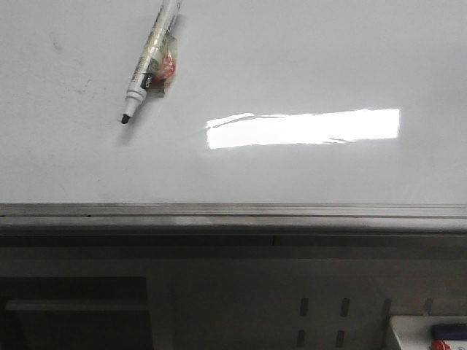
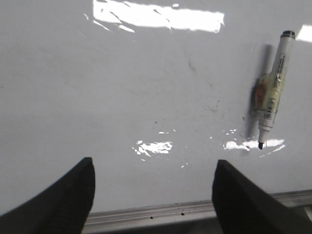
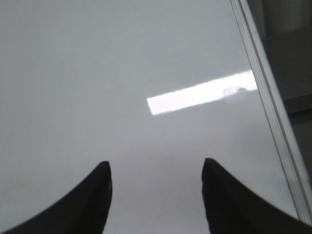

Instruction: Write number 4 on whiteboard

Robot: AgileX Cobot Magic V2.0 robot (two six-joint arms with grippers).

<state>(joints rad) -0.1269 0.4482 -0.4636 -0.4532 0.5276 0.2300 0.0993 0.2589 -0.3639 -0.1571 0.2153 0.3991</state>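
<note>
Lying uncapped on the whiteboard (image 1: 306,65), marker (image 1: 149,58) off to one side of the left gripper (image 2: 153,195), well apart, beyond the far fingertip. Still at the opening step by the look of it: no number 4 drawn yet, only faint smudges. Calling next for reaching across and pinching the barrel. Pointing its black tip toward the grey bottom rim (image 1: 233,211), long axis slanted. Both left and right gripper (image 3: 156,195) hanging spread apart, holding nothing.

furniture: grey slotted panel (image 1: 321,313) below | corner: white tray (image 1: 408,332) | light: dim, overhead glare
</note>
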